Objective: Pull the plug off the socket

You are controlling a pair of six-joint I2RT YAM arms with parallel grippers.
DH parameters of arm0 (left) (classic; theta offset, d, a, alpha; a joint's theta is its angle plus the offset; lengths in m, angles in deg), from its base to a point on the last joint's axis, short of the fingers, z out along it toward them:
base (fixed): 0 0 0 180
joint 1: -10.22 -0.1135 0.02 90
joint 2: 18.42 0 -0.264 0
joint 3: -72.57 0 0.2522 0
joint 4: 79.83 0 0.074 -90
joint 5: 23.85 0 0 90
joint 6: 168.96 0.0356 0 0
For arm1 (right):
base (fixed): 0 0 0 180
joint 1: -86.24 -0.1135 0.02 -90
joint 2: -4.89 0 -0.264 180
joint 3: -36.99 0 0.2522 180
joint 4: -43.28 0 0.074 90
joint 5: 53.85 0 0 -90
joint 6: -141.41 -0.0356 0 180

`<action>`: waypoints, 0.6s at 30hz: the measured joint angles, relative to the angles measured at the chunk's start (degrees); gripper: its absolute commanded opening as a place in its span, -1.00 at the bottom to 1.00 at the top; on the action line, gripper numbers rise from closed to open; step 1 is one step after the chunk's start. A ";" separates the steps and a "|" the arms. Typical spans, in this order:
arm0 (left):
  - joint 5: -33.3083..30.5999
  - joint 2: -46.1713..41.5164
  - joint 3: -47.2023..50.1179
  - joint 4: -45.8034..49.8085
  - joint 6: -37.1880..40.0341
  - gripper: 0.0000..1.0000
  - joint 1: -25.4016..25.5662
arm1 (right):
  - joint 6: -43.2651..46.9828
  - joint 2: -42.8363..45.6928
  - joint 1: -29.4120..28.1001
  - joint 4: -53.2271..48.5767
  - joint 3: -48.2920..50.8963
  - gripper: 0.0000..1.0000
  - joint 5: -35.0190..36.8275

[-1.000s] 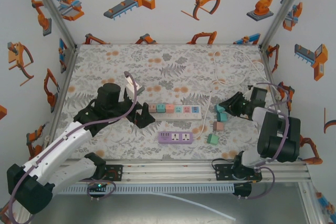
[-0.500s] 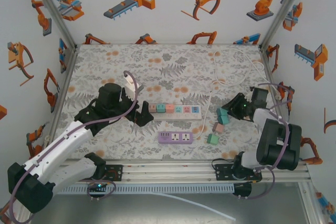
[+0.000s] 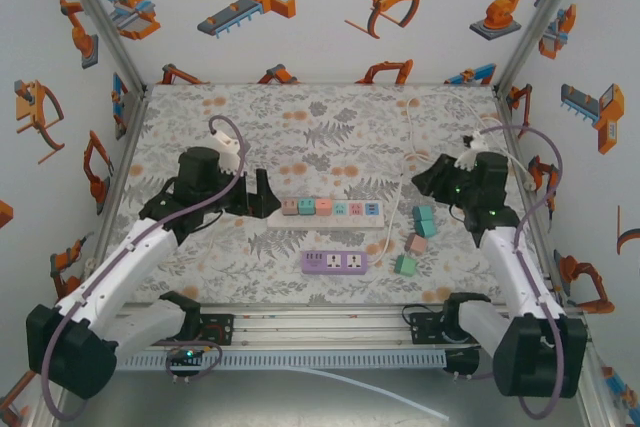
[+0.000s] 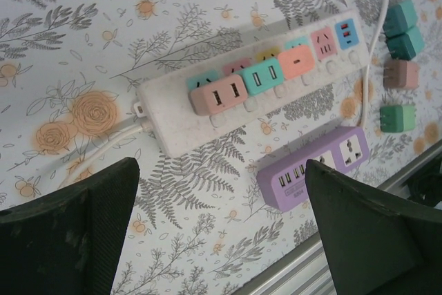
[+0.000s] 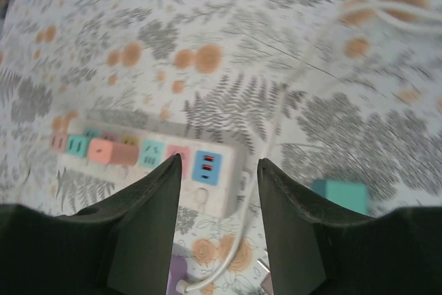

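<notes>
My left hand [image 3: 262,195] hangs wide open just left of the power strip [image 3: 335,210], lined up to grab the plugs [image 3: 305,206] seated at that end. My right hand [image 3: 432,177], narrowly parted and empty, hovers right of the strip.

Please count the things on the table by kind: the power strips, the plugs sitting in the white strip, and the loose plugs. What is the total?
Power strips: 2, the white strip and the purple strip
Plugs in the white strip: 3
Loose plugs: 4
Total: 9
</notes>
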 measured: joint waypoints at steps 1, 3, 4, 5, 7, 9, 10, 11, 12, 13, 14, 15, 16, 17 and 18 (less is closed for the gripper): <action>-0.15 0.98 -0.44 0.04 -0.66 0.94 -0.50 | 2.36 -0.04 -2.56 0.35 -0.57 -0.06 0.11; -0.92 3.52 -1.88 0.31 -1.79 0.87 -1.40 | 8.63 -0.68 -8.37 0.68 -1.66 -0.06 0.17; -1.38 4.76 -2.69 0.46 -2.10 0.83 -1.70 | 11.76 -1.31 -11.15 0.66 -2.25 -0.06 -0.04; -1.81 6.16 -3.61 0.61 -2.40 0.80 -2.03 | 15.52 -2.32 -14.05 0.59 -2.95 -0.05 -0.50; -2.40 8.87 -5.07 0.66 -2.62 0.76 -2.62 | 22.62 -4.79 -18.78 0.09 -4.42 -0.02 -1.36; -2.64 11.65 -6.16 0.61 -2.64 0.74 -3.19 | 29.79 -8.20 -22.86 -1.20 -6.51 0.01 -2.10; -2.67 12.98 -6.58 0.61 -2.62 0.74 -3.32 | 32.98 -9.94 -24.50 -1.90 -7.63 0.03 -2.29; -2.64 14.56 -6.95 0.46 -2.60 0.74 -3.61 | 36.63 -11.98 -26.12 -2.82 -8.87 0.07 -2.51; -2.51 15.93 -7.26 0.44 -2.56 0.74 -3.76 | 39.91 -13.68 -27.47 -3.58 -9.94 0.14 -2.73; -2.25 17.16 -7.41 0.28 -2.47 0.74 -3.98 | 42.91 -15.23 -28.68 -4.20 -10.86 0.18 -2.86; -1.92 18.43 -7.54 0.02 -2.45 0.74 -4.13 | 45.55 -16.72 -29.77 -4.44 -11.52 0.20 -2.89; -1.53 19.58 -7.63 -0.28 -2.43 0.73 -4.33 | 47.89 -18.16 -30.75 -4.52 -12.11 0.21 -2.93; -1.18 20.55 -7.65 -0.55 -2.40 0.72 -4.44 | 49.62 -19.52 -31.41 -4.63 -12.59 0.21 -3.06; -0.74 21.49 -7.67 -0.70 -2.38 0.69 -4.63 | 51.23 -21.14 -31.89 -4.85 -13.31 0.22 -3.15; -0.39 22.32 -7.72 -0.85 -2.29 0.65 -4.68 | 52.37 -22.49 -32.09 -5.07 -13.94 0.23 -3.26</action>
